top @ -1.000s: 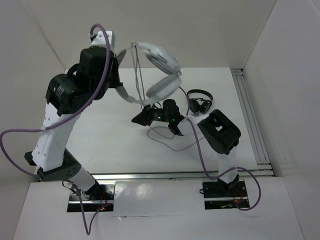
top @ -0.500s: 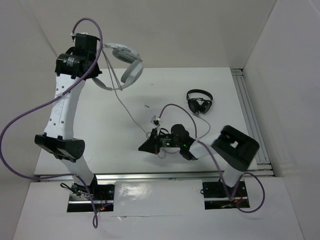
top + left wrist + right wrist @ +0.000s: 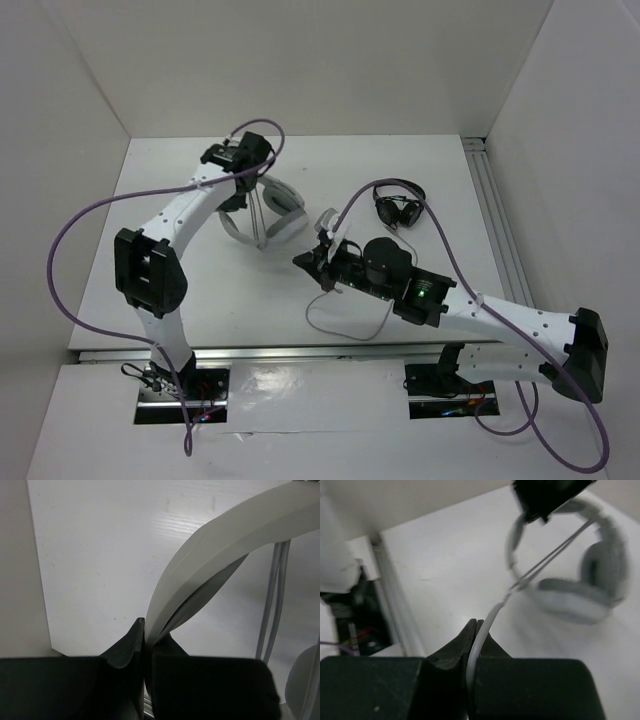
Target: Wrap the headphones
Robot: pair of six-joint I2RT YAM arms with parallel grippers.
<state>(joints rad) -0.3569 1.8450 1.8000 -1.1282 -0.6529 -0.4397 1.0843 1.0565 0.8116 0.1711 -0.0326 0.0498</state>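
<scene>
Holding the headphones (image 3: 268,218) by the headband (image 3: 210,555) in the tightly closed left jaws, and pinching the thin cable (image 3: 487,622) in the closed right jaws, drawn taut from there to the headband just ahead. Seemingly only a strand or two laid across the band; slack lying on the surface (image 3: 200,290) behind the right jaws, so wrapping judged barely begun.

Open desk (image 3: 240,295) lies at 6 o'clock of the headphones (image 3: 280,222) and toward the far edge at 1. The left arm (image 3: 185,208) bars 9 o'clock. At 4 o'clock the taut cable (image 3: 492,615) runs to the right pincer (image 3: 476,626), and the right arm (image 3: 500,320) bars the near right. Small black headphones (image 3: 398,207) sit at 3.
</scene>
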